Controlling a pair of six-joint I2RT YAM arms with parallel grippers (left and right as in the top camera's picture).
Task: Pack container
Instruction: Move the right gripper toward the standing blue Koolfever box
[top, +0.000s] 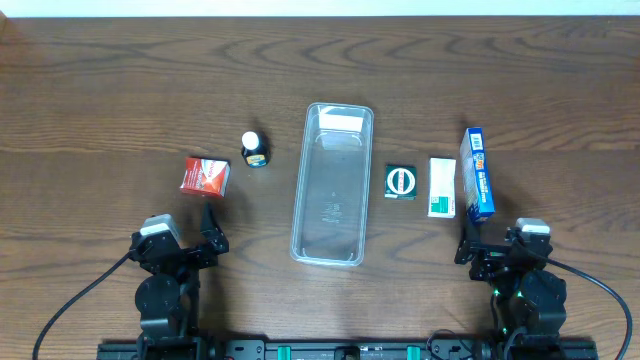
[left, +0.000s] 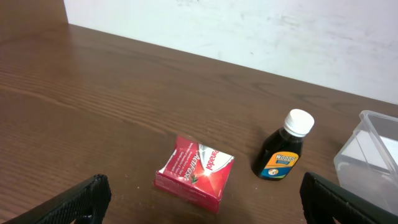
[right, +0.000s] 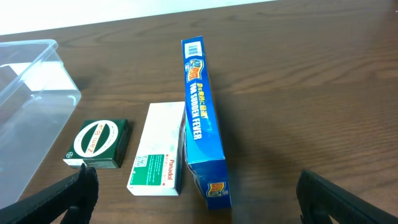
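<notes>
The clear container (top: 332, 185) lies lengthwise in the middle of the table; nothing but a white label shows inside it. Left of it stand a small dark bottle with a white cap (top: 254, 149) and a red box (top: 205, 175). Right of it lie a green box (top: 401, 182), a white and green box (top: 442, 187) and a blue box on its edge (top: 478, 173). My left gripper (top: 212, 233) is open just near of the red box (left: 194, 172). My right gripper (top: 478, 248) is open just near of the blue box (right: 203, 118).
The dark wood table (top: 120, 100) runs to a white wall at the far edge. Both arm bases sit at the near edge with cables trailing. The container's corner shows in the left wrist view (left: 373, 149) and in the right wrist view (right: 31, 81).
</notes>
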